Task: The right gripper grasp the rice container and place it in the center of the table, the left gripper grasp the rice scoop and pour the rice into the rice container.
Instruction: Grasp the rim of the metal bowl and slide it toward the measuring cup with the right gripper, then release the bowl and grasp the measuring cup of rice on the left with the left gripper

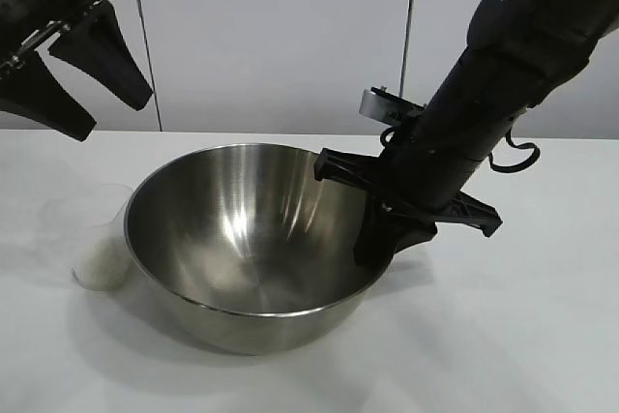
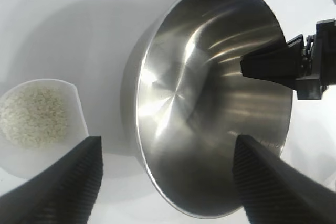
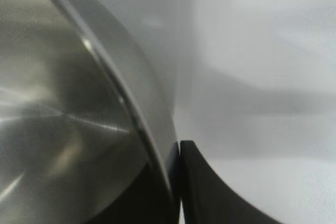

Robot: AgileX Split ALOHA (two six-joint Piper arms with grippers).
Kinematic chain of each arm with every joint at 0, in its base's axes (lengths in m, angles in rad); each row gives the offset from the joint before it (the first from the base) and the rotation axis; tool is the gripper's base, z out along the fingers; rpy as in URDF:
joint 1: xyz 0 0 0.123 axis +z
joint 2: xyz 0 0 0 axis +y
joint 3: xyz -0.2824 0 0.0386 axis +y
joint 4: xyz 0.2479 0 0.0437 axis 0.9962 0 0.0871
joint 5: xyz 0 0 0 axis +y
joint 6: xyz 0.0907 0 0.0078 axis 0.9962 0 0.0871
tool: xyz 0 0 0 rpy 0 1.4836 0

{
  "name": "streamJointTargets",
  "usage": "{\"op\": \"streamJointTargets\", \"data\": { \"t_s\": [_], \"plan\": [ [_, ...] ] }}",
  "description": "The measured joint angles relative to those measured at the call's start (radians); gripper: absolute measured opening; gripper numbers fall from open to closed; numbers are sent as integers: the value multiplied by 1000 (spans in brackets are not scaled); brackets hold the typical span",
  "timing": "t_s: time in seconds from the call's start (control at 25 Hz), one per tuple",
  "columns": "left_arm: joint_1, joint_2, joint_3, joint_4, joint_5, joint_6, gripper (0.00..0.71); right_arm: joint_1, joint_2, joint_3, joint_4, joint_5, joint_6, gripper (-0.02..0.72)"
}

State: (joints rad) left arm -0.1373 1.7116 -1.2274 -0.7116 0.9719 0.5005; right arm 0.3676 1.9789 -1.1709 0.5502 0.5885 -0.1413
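Observation:
The rice container [image 1: 247,239] is a large shiny steel bowl on the white table [image 1: 503,336], tilted a little toward the camera. My right gripper [image 1: 372,224] is shut on its right rim; the right wrist view shows the rim [image 3: 131,108] pinched between the two black fingers. The rice scoop [image 1: 97,239], a small clear plastic cup holding white rice [image 2: 34,116], stands just left of the bowl, close to its wall. My left gripper [image 1: 82,74] hangs open high at the upper left, above the scoop and bowl [image 2: 210,108], holding nothing.
A white panelled wall stands behind the table. Bare tabletop lies in front of and to the right of the bowl.

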Motion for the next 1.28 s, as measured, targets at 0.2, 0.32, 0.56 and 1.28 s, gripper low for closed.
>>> {"op": "streamJointTargets", "data": {
  "t_s": [0.2,0.32,0.56,1.28],
  "plan": [
    [0,0,0,0,0,0,507,0,1,-63,7,61,-18,209],
    [0,0,0,0,0,0,507,0,1,-133,2,118,-20,368],
    [0,0,0,3,0,0,507,-10,1,-339,-106,224,-3,422],
    [0,0,0,3,0,0,507,-364,-107,-655,-793,624,215,410]
  ]
}}
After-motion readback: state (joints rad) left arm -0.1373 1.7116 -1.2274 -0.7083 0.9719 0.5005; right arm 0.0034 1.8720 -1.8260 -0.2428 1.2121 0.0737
